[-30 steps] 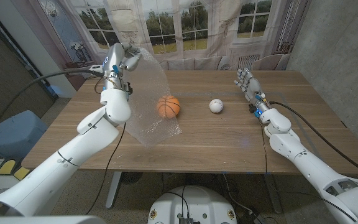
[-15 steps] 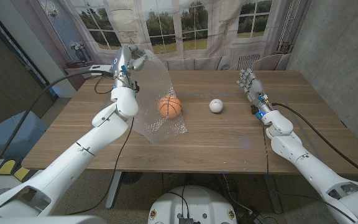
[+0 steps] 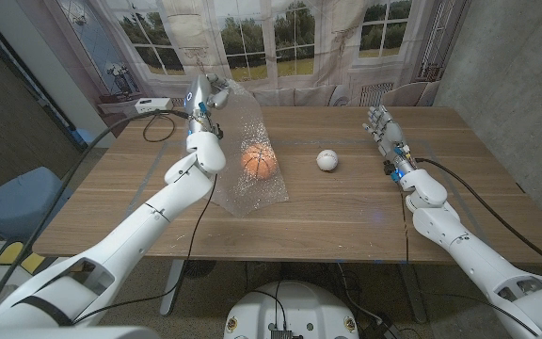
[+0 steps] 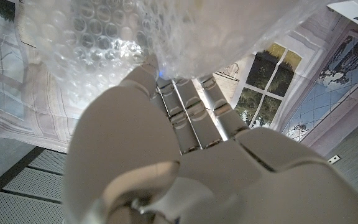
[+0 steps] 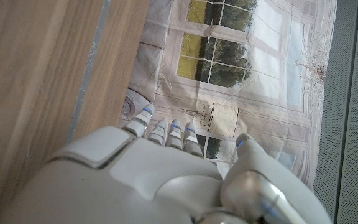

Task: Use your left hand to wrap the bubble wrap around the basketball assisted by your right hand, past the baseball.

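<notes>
An orange basketball (image 3: 259, 161) sits mid-table, seen through the clear bubble wrap (image 3: 245, 151). My left hand (image 3: 205, 94) holds the sheet's top edge raised high above the table, so the wrap hangs as a curtain in front of the ball with its lower edge on the wood. In the left wrist view my left hand (image 4: 166, 149) grips the bubble wrap (image 4: 123, 37). A white baseball (image 3: 326, 160) lies to the right of the basketball. My right hand (image 3: 382, 127) stands near the table's right side with fingers apart and holds nothing; in the right wrist view my right hand (image 5: 166, 180) is above the wood.
The wooden table (image 3: 346, 212) reaches to a curtained window wall behind. A black cable (image 3: 478, 202) trails across the right side of the table. A blue chair (image 3: 7, 202) stands off the left edge.
My left hand has carried the raised bubble wrap to the right, so the sheet now hangs over the basketball. The right hand has drifted slightly to the right.
</notes>
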{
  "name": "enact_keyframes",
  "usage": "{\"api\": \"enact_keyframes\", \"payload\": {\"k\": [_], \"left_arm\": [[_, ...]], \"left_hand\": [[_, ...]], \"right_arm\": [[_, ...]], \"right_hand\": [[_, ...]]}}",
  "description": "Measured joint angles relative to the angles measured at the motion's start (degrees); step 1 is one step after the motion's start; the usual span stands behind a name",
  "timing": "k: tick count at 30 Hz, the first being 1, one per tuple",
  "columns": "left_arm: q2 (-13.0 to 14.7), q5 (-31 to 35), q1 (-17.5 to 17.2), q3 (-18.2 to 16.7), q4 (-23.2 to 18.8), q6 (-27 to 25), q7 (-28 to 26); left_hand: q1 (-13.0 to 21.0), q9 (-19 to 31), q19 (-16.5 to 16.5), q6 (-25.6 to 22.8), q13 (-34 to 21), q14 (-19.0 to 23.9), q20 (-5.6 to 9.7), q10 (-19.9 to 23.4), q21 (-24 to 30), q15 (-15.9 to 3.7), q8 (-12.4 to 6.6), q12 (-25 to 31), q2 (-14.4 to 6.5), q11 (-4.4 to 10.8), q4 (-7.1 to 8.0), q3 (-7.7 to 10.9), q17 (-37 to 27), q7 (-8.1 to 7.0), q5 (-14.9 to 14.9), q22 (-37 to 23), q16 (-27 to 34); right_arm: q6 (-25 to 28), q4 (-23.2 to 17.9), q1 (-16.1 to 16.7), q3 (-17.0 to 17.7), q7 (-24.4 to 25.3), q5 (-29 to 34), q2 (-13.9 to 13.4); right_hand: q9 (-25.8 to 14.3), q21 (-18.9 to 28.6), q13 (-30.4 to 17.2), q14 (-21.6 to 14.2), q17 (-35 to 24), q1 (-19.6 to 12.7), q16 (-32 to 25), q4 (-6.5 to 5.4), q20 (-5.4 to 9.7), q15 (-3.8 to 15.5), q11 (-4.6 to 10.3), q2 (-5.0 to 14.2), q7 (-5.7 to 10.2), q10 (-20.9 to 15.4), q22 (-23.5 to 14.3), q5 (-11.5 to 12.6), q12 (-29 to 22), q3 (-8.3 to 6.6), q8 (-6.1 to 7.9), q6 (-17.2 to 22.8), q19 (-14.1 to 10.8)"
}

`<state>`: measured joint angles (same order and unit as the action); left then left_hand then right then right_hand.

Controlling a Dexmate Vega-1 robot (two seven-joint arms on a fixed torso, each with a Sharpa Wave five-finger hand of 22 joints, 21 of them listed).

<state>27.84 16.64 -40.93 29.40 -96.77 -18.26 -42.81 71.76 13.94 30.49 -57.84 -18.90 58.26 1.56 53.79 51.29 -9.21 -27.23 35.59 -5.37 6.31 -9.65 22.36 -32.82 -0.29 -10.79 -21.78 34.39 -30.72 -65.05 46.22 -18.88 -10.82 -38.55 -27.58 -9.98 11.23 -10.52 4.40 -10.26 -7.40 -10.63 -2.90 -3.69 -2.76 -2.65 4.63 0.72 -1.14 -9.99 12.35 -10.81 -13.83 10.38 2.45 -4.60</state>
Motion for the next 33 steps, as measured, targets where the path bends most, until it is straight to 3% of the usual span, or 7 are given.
{"api": "enact_keyframes", "payload": {"k": [9,20,24,27,29,31,33], "left_arm": [[-4.8,-0.1,4.8,2.4,10.3,3.8,-4.4],[-7.5,-1.5,9.6,5.9,18.5,4.5,-3.1],[-8.6,-2.1,11.3,7.0,21.7,4.9,-2.4],[-9.5,-2.6,12.7,8.1,24.3,5.1,-1.7],[-10.0,-3.2,13.6,8.7,25.7,5.1,-0.7],[-10.2,-3.7,14.1,9.1,26.4,4.8,0.4],[-10.5,-4.5,15.6,10.1,27.8,4.2,2.2]], "left_hand": [[0.2,-0.4,0.3,-0.6,0.0,0.5,0.30,0.5,1.1,-0.31,0.07,-0.7,0.3,-0.49,0.00,-0.01,-0.1,0.00,-0.3,0.3,-0.2],[-0.3,-0.9,0.0,-0.7,-1.3,0.5,0.62,0.5,2.1,-0.31,0.41,-1.7,0.7,-0.43,0.10,0.09,-0.3,0.05,-0.5,0.5,-1.2],[-0.3,-0.9,-0.7,0.6,-5.8,0.5,0.60,0.2,2.9,-0.31,1.51,-3.0,0.7,-0.14,0.33,0.32,-0.2,-1.16,-0.3,0.8,-2.2],[-0.3,-1.6,-2.5,3.5,-7.3,-0.6,0.19,-0.7,3.4,-0.04,3.46,-5.6,0.7,0.74,0.58,0.73,0.6,-1.14,0.0,1.6,-4.3],[-1.1,-2.0,-4.7,7.8,-5.9,-2.8,-0.04,-1.7,3.7,0.52,6.18,-8.4,-0.1,1.63,0.99,1.44,2.7,-1.11,0.2,2.7,-7.4],[-3.1,-2.6,-8.2,14.5,-3.6,-7.1,-0.80,-6.5,3.5,1.53,10.29,-12.6,-2.1,0.96,1.71,2.30,6.3,-0.37,0.2,4.6,-12.1],[-6.2,-3.1,-13.0,22.7,-1.1,-14.0,-2.37,-13.3,2.1,3.26,14.61,-17.9,-2.5,-0.86,2.54,2.40,10.7,1.11,0.5,7.3,-17.7]], "right_arm": [[-0.8,2.3,-0.5,0.3,-0.7,-0.6,0.6],[-1.5,4.4,-1.1,0.6,-1.5,-1.1,1.2],[-1.8,5.2,-1.3,0.7,-1.6,-1.3,1.4],[-2.0,5.6,-1.4,0.8,-1.8,-1.4,1.6],[-2.2,5.8,-1.4,0.9,-1.8,-1.4,1.6],[-2.2,5.9,-1.4,0.9,-1.8,-1.4,1.6],[-2.4,6.0,-1.2,1.0,-1.8,-1.6,1.6]], "right_hand": [[0.0,0.0,0.0,0.0,0.0,0.0,0.0,0.00,0.00,0.01,0.00,0.00,0.00,0.0,0.0,0.0,0.0,0.00,0.00,0.0,0.0],[0.0,0.0,0.0,0.0,0.0,0.0,0.0,0.23,0.00,0.01,0.00,0.00,0.00,0.0,0.0,0.0,0.0,0.23,0.00,0.0,0.0],[0.0,0.0,0.0,0.0,0.0,0.0,0.0,0.23,-0.20,0.01,0.00,0.00,0.00,0.0,0.0,0.0,0.0,0.23,0.00,0.0,-0.2],[0.0,0.0,0.0,0.0,0.0,0.0,0.0,0.23,-0.32,0.01,0.00,-0.01,0.00,0.0,0.0,0.0,0.0,0.23,0.00,0.0,-0.3],[0.0,0.0,0.0,0.0,0.0,0.0,0.0,0.23,-0.32,0.01,0.00,-0.02,0.00,0.0,0.0,0.0,0.0,0.23,0.00,0.0,-0.3],[0.0,0.0,0.0,0.0,0.0,0.2,0.0,0.23,-0.32,0.02,0.00,-0.25,0.00,0.0,0.0,0.0,0.0,0.23,0.00,0.0,-0.3],[0.0,0.0,0.0,0.0,0.0,0.2,0.0,0.23,-0.31,0.01,0.00,-0.24,0.00,0.0,0.0,0.0,0.0,0.23,0.00,0.0,-0.3]]}}
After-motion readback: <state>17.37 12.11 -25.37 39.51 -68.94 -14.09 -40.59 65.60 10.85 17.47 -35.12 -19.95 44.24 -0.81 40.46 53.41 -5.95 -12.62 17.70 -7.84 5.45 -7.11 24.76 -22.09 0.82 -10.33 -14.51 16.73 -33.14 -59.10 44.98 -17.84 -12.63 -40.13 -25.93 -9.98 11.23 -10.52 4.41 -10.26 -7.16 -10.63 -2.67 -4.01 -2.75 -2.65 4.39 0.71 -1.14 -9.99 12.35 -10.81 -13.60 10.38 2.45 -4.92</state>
